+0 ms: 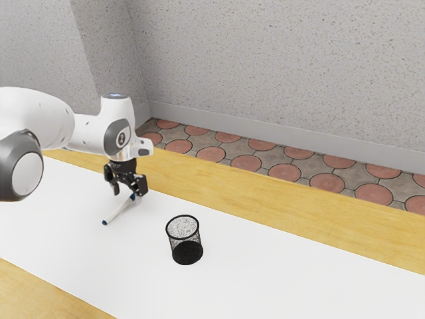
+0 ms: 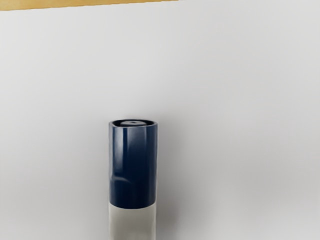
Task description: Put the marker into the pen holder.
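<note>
Pincer (image 1: 129, 194) wide, its two fingers apart, the robot has its hand low over the marker (image 1: 119, 211), left of centre in the exterior view. The marker seems to lie on the white surface (image 1: 285, 282), its blue cap (image 2: 133, 165) near the hand and its pale barrel slanting toward the exterior view's lower left.

The step in hand looks to be the grasp. It would go best with one finger on each side of the barrel, square to its length, low enough for a full bite yet short of pressing the surface. A round body may roll if one finger touches first, so an even, slow closing would serve. A hold near the cap would leave a long barrel to swing; a firm grip should limit that.

The pen holder (image 1: 186, 252), a black mesh cup, stands upright at lower centre of the exterior view. Its raised rim (image 1: 182, 238) is the chief hindrance: the marker will need lifting well above it and turning upright before release. The wooden border (image 1: 232, 194) and the wall (image 1: 265, 60) lie beyond, out of the path.
</note>
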Controlling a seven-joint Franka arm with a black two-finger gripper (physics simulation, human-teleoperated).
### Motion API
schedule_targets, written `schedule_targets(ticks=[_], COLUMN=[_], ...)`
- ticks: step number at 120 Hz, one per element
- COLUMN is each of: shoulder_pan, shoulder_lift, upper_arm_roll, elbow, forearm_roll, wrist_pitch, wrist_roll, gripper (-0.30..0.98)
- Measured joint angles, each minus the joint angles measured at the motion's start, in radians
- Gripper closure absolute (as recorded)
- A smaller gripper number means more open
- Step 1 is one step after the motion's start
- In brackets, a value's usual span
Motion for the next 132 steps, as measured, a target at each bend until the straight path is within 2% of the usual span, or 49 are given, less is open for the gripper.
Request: schedule_targets(ticks=[32, 96, 132], shoulder_pan=[0.006, 0.006, 0.006], shoulder_lift=[0.011, 0.012, 0.012], upper_arm_roll=[0.001, 0.001, 0.0], elbow=[-0.006, -0.006, -0.01], forearm_roll=[-0.005, -0.011, -0.007], wrist_pitch=[0.024, 0.032, 0.037], wrist_roll=[0.013, 0.028, 0.028], gripper=[0.11, 0.6, 0.69])
